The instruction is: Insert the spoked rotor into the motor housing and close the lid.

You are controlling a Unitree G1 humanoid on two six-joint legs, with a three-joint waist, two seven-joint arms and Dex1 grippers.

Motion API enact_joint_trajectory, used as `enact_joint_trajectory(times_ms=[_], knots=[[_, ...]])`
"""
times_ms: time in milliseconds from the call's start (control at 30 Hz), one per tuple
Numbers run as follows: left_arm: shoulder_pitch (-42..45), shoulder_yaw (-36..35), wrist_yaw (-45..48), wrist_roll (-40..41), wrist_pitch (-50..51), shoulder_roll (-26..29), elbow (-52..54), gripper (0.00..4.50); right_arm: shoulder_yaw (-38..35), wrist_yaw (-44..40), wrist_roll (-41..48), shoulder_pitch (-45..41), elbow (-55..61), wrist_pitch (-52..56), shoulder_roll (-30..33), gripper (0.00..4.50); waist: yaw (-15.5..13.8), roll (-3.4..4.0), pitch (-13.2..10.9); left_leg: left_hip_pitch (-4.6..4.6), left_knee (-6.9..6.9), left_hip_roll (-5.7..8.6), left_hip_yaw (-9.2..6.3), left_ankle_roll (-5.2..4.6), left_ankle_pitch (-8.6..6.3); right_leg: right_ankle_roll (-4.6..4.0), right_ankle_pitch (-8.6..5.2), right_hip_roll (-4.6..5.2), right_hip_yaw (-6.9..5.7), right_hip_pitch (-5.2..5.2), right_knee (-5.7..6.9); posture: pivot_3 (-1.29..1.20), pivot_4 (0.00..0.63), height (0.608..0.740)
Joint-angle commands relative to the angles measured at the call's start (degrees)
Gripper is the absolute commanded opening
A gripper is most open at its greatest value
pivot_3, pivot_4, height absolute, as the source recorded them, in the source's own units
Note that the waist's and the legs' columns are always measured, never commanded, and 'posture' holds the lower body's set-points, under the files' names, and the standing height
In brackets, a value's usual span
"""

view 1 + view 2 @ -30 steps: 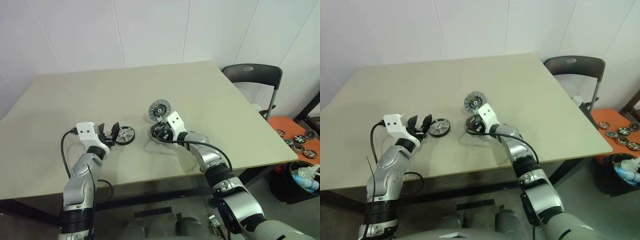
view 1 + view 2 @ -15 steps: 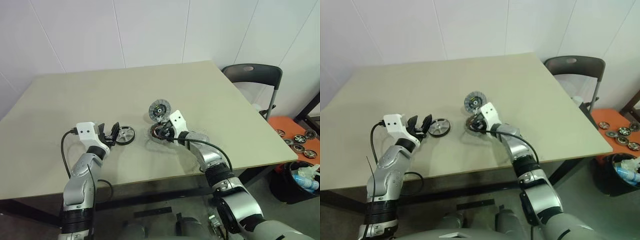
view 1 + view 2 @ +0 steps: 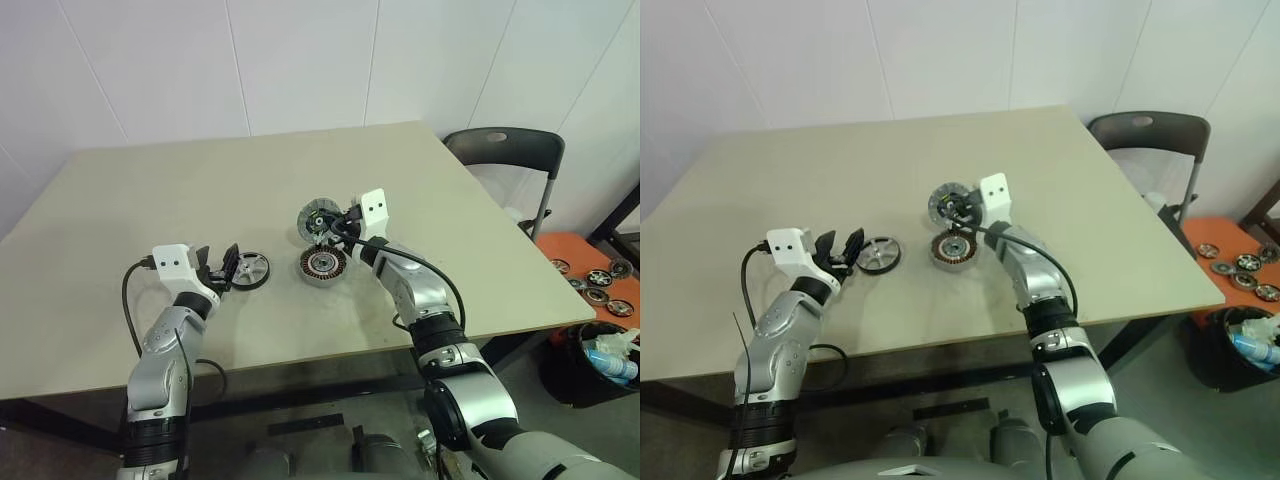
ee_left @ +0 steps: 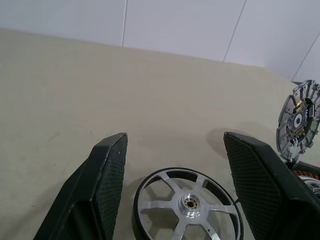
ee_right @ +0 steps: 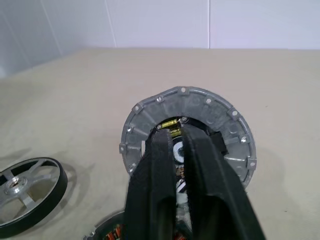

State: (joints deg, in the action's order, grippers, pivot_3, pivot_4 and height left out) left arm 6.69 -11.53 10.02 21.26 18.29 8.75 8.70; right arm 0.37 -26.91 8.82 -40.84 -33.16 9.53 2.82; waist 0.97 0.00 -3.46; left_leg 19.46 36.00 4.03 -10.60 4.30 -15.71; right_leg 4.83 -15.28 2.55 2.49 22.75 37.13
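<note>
The spoked rotor [image 3: 250,270] lies flat on the table, silver with a dark rim. My left gripper [image 3: 220,263] is open just to the left of it, and in the left wrist view the rotor [image 4: 187,205] lies between the spread fingers [image 4: 107,170]. The motor housing [image 3: 323,265] sits open-topped in mid-table, its coppery windings showing. The lid [image 3: 316,217] stands upright at the housing's far edge, ribbed face toward me. My right gripper [image 3: 336,227] is raised in front of the lid [image 5: 210,107], fingers [image 5: 160,165] shut together against its dark centre.
A dark chair [image 3: 505,150] stands past the table's right edge. On the floor to the right are an orange tray [image 3: 590,262] with several small wheels and a black bin [image 3: 590,365]. Bare tabletop [image 3: 180,190] surrounds the parts.
My right gripper has lifted off the motor housing, moved up to the standing lid and closed its fingers. The housing is now uncovered. The left gripper and rotor have stayed put.
</note>
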Motion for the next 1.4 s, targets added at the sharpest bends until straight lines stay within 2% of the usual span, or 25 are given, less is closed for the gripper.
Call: enact_joint_trajectory(times_ms=[33,100,500,1400], knots=[[0.12,-0.36,0.34,-0.20,-1.43,0.18,0.95,3.25,0.53,-0.87,0.15,-0.86,0.81,0.18,-0.24,0.43,-0.01,0.00,0.00,0.00,0.00,0.00,0.00,0.00,0.00,0.00,0.00,0.00,0.00,0.00,0.00,0.00,0.000,0.740],[0.03,-0.36,0.37,-0.20,-1.47,0.23,0.96,3.25,0.57,-1.77,0.85,-0.68,1.60,0.63,-0.54,0.04,-0.04,0.00,0.00,0.00,0.00,0.00,0.00,0.00,0.00,0.00,0.00,0.00,0.00,0.00,0.00,0.00,0.000,0.740],[0.02,-0.33,0.55,-0.27,-1.74,0.29,0.63,3.25,6.01,-11.65,2.95,2.30,9.25,11.29,-0.27,0.02,-0.11,0.00,0.00,0.00,0.00,0.00,-0.01,0.00,0.00,0.00,0.00,0.00,0.00,0.00,0.00,0.00,0.000,0.740],[-0.87,-0.32,-0.20,-0.29,-1.65,0.03,1.72,3.25,9.30,-9.44,-3.44,2.27,4.48,10.48,1.25,0.02,-0.14,0.00,0.00,0.01,0.01,0.00,0.00,0.00,0.00,0.00,0.00,0.00,0.00,0.01,0.00,0.00,0.000,0.740]])
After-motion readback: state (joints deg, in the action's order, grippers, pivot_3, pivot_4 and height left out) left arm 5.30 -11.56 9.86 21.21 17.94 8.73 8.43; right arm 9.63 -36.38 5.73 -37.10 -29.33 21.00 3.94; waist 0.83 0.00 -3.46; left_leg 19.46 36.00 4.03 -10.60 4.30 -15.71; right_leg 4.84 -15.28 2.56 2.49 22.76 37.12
